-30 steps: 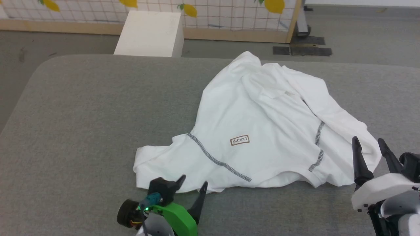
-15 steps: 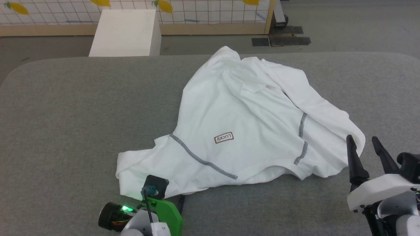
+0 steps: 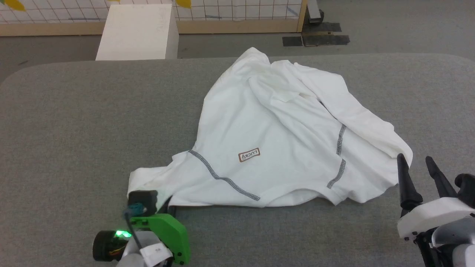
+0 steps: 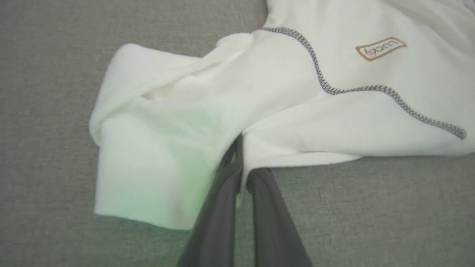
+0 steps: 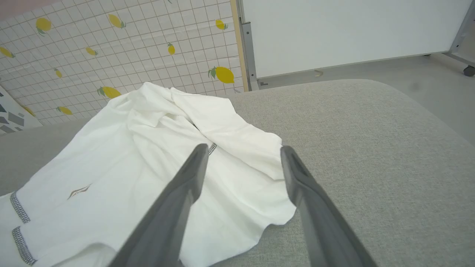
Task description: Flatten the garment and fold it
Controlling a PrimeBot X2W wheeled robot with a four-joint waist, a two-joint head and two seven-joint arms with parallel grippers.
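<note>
Nearest the robot, a bare strip of the grey padded surface (image 3: pixel 282 237) runs between the two arms, and wide open cloth-free room spreads on the left side. On the right there is a narrower clear band beyond the garment's edge.

The left pincer (image 3: pixel 167 202) (image 4: pixel 240 163) has its fingers pressed together, clamped on the near edge of the garment (image 3: pixel 274 141) (image 4: pixel 297 92) (image 5: pixel 148 159), where the left sleeve meets the body. The right pincer (image 3: pixel 415 159) (image 5: pixel 243 150) stands apart, holding nothing, its tips hovering at the garment's near right corner.

The garment lies rumpled at the middle of the surface, front up, the LUCKY patch (image 3: pixel 249 155) (image 4: pixel 381 48) toward the robot and grey zigzag seams on either side. Its right half is folded over on itself, and its far end bunches into a peak just short of the surface's far edge.

Past that edge a white box (image 3: pixel 135 31) stands on the grey floor (image 3: pixel 389 26), left of the garment's peak. Behind it runs a tiled panel with lemons (image 3: pixel 237 9) (image 5: pixel 111 48).
</note>
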